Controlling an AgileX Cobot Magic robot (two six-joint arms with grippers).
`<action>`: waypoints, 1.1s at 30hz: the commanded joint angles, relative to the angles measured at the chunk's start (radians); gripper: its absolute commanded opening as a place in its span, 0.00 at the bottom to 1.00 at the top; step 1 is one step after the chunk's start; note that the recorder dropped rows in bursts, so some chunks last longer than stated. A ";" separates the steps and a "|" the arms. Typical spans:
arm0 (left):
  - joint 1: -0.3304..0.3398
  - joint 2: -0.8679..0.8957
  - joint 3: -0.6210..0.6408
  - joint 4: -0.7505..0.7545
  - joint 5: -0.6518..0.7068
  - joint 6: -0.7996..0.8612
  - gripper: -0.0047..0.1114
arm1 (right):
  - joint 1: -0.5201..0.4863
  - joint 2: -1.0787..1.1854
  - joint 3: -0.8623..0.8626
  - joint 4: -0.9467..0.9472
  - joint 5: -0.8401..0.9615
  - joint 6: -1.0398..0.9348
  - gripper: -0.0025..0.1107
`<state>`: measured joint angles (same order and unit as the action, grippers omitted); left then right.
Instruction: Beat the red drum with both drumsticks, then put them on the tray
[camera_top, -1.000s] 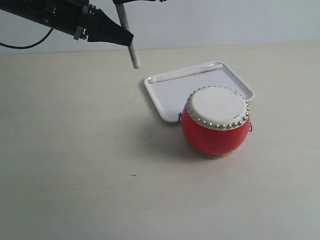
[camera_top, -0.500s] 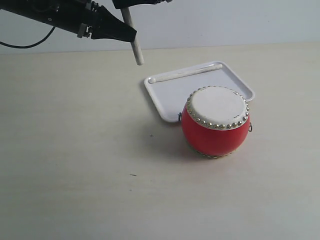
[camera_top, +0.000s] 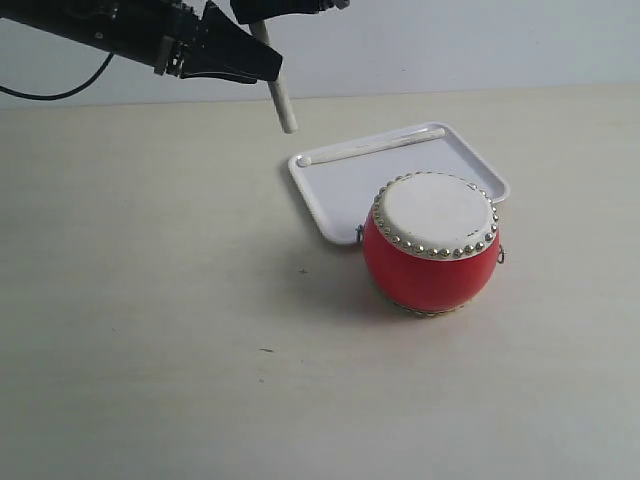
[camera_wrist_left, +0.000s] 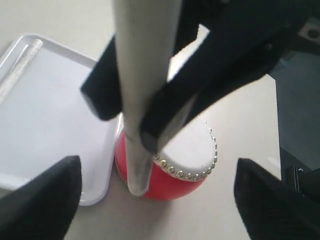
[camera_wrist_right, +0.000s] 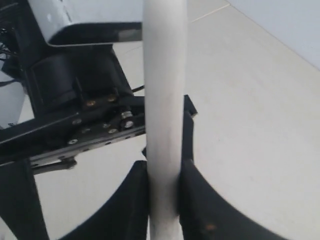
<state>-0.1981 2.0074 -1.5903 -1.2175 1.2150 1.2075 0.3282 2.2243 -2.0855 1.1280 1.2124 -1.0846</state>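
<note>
**One stick on the tray, one changing custody**

Two changes are noted. First, the left gripper (camera_top: 255, 66), high over the tabletop (camera_top: 150, 300) and well left of the red drum (camera_top: 430, 260), has let go. Its jaws now stand wide apart, and in the left wrist view the held drumstick (camera_top: 281, 100) passes between them untouched. Second, that stick has drifted slightly nearer the drum over the last second. Custody now rests with the right gripper (camera_wrist_right: 164, 195), whose jaws are clamped on the shaft, both pressed against the wood in the right wrist view.

Judgement: the beating looks finished, and the hand-over leaves only this stick to be set down.

Pose: the left arm reaches in almost level from the left of the drum, jaws pointing toward it. The right arm is mostly out of the exterior view; it has crossed the middle and grips the stick from above. The stick hangs tilted, its lower tip leaning toward the drum and clear of everything beneath.

Nearer the drum, the tray (camera_top: 335, 195) lies just behind it. Whether the two touch cannot be told, because the drum's body hides the near edge. The other drumstick (camera_top: 372, 146) lies along the tray's far rim. The drum stands upright on the tabletop.
</note>
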 joint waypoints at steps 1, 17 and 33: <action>0.040 -0.009 -0.001 0.033 0.006 -0.053 0.65 | -0.005 -0.016 -0.038 -0.130 -0.093 0.032 0.02; 0.152 -0.031 0.195 0.123 -0.242 -0.056 0.04 | -0.005 0.022 -0.119 -1.070 -0.257 0.166 0.02; 0.067 -0.143 0.339 0.166 -0.784 -0.057 0.04 | 0.009 0.218 -0.119 -1.078 -0.161 -0.154 0.02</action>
<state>-0.0915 1.8768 -1.2596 -1.0459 0.4660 1.1469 0.3348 2.4277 -2.1979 0.0145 1.0294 -1.1952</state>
